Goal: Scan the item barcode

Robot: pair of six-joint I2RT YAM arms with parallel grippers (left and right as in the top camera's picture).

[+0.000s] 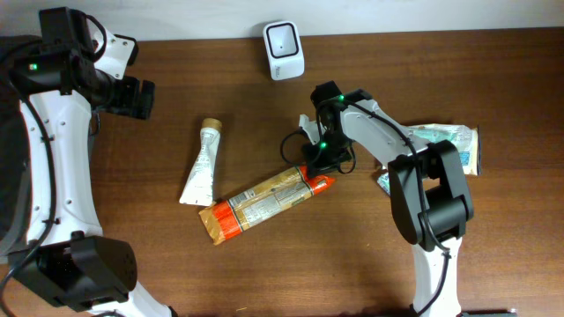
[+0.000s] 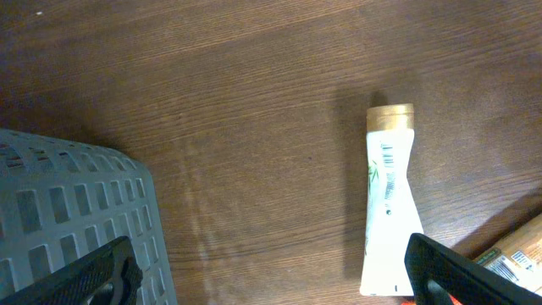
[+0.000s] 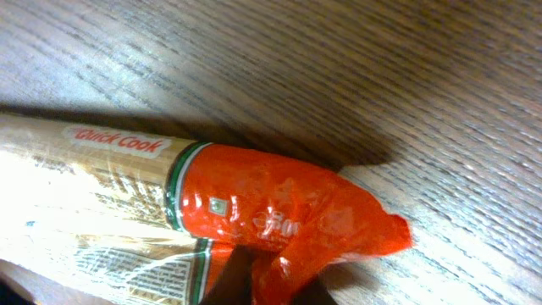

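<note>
On the counter, centre, long packet (image 1: 264,201): lies flat and slanted, label face up, red end (image 3: 279,212) pointing up-right. Print shows, and a barcode can be made out.
Right jaws: closed on the crimped red end of the packet, as far as the wrist view shows, with only thin film between them.
Left jaws: spread fully and holding nothing, over bare counter (image 2: 212,127) beside the grey basket (image 2: 68,212).
Scanner (image 1: 284,48): white, at the far edge, well apart from the packet.
Step in hand (judgement): raise the packet by its end and carry it to the scanner.
Method: the pinch is at one end only, so expect the long body to sag and swing. Lift slowly. Turn the barcode face to the scanner window, and hold it flat and steady.
Risk: the film may slip from the pinch, and the trailing end lies near the white tube (image 1: 201,163) and may drag it.
</note>
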